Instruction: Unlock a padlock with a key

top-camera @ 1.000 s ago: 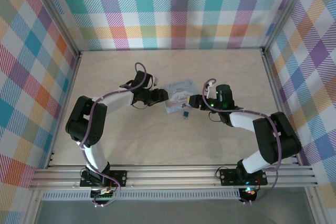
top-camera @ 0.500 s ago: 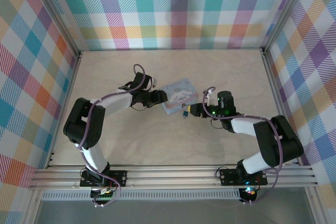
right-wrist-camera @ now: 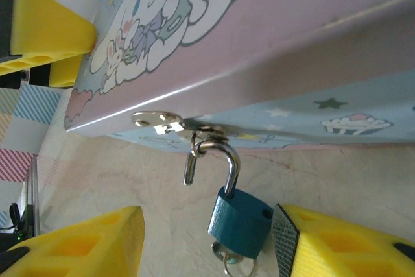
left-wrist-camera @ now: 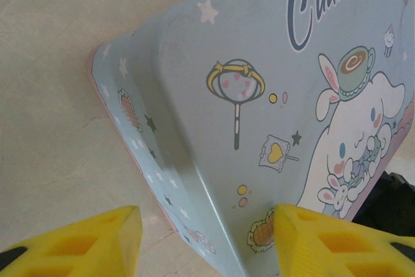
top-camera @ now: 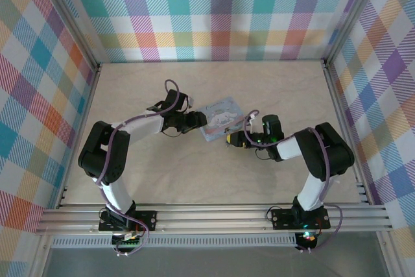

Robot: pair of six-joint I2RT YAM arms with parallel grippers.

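– Right gripper [right-wrist-camera: 209, 228] first: how does it stand?
– Spread wide, with both yellow fingers low in its wrist view, pinching nothing.
– And the padlock [right-wrist-camera: 240, 217]?
– Between those fingers, just ahead of the tips. Its dark blue body sits hard by the finger on the right of that view; I cannot tell whether they touch. It is well apart from the other finger.
– Anything under the body?
– A small metal ring [right-wrist-camera: 230, 265] pokes out below it, cut off by the frame edge.
– Further on?
– The shackle [right-wrist-camera: 224, 160] hooks through a silvery hasp [right-wrist-camera: 162, 121] on the side of the pale blue tin [right-wrist-camera: 292, 43]. One leg enters the body and the other ends free beside it.
– Beyond that?
– The tin rests on the pale table [right-wrist-camera: 130, 180], and its lid shows a white cartoon figure. At its far corner is the left gripper [left-wrist-camera: 209, 215], spread too, with a finger on each side of the corner. In its own view a gap shows between one finger and the tin's wall.
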